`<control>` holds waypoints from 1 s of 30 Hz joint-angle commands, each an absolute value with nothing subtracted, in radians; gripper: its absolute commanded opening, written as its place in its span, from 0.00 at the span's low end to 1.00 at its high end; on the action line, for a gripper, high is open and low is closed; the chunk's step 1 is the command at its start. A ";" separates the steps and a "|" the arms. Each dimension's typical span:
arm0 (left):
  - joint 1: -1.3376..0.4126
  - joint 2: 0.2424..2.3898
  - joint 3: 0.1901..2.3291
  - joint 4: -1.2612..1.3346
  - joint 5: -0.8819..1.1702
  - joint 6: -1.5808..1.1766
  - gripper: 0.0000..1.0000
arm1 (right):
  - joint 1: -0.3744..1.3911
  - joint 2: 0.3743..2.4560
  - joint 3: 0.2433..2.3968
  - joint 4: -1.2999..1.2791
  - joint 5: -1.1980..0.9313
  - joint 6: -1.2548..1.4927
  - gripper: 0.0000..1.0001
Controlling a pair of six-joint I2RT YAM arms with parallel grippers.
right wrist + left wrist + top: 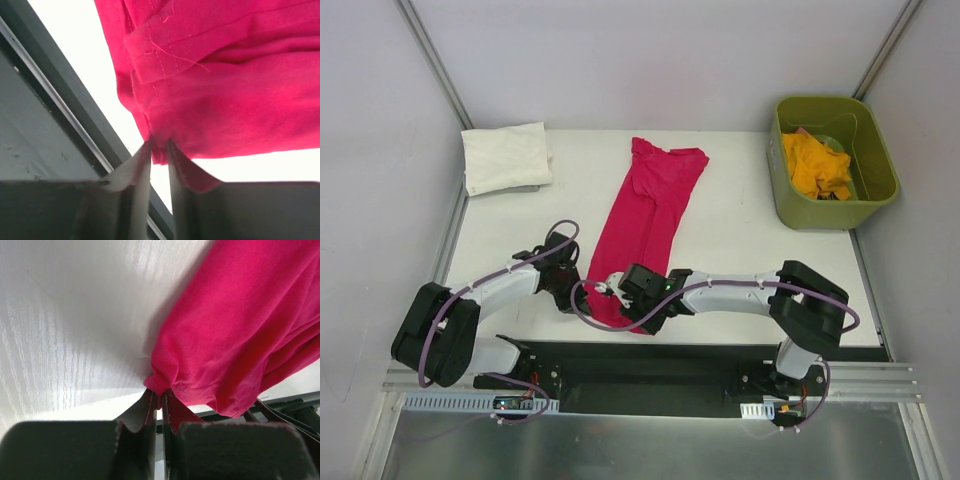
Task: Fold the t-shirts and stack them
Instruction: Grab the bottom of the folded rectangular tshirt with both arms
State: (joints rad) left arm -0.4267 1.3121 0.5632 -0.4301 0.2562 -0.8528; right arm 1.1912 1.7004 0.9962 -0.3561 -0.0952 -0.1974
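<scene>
A magenta t-shirt (pixel 653 210) lies folded lengthwise in a long strip down the middle of the table. My left gripper (pixel 582 297) is shut on its near left corner; the left wrist view shows the cloth (pixel 240 330) pinched between the jaws (pixel 160 395). My right gripper (pixel 642 320) is closing on the near right hem corner, seen in the right wrist view (pixel 159 147) with the shirt (pixel 225 90) bunched above. A folded white t-shirt (pixel 505 156) lies at the far left. An orange t-shirt (pixel 816 165) sits in the bin.
An olive green bin (pixel 873 200) stands at the far right of the table. The black base rail (pixel 650 365) runs along the near table edge just on the near side of both grippers. White walls close the back and sides.
</scene>
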 commanded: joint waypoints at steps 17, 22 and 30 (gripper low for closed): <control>-0.436 0.868 0.382 -0.426 0.279 -0.904 0.00 | 1.192 1.497 0.939 -0.426 -0.260 -0.196 0.01; -0.436 0.913 0.491 -0.430 0.284 -0.865 0.00 | 1.129 1.444 0.956 -0.439 -0.242 -0.206 0.01; -0.436 1.098 0.761 -0.428 0.184 -0.779 0.00 | 0.973 1.427 1.060 -0.436 -0.170 -0.239 0.01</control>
